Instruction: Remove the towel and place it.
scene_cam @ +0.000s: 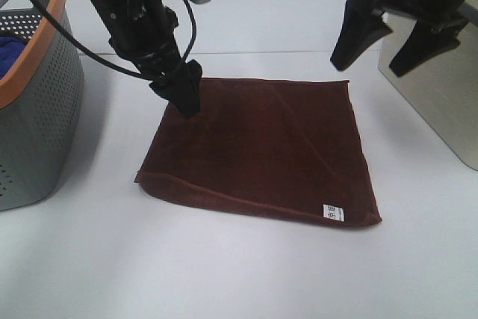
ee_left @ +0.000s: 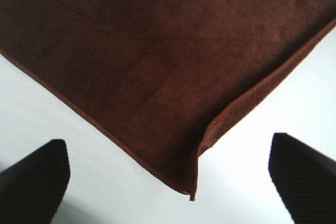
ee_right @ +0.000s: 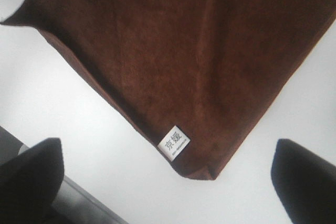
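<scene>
The towel is dark reddish-brown and lies flat, folded, on the white table, with its white label at the near right corner. My left gripper is above the towel's near left corner. In the left wrist view the left gripper is open and that corner of the towel lies between the fingers. My right gripper is open and empty, raised above the near right corner. The right wrist view shows the right gripper open above the label corner.
A grey perforated basket with an orange rim stands at the left, with a blue cloth inside. A beige plastic basket stands at the right edge. White table surrounds the towel.
</scene>
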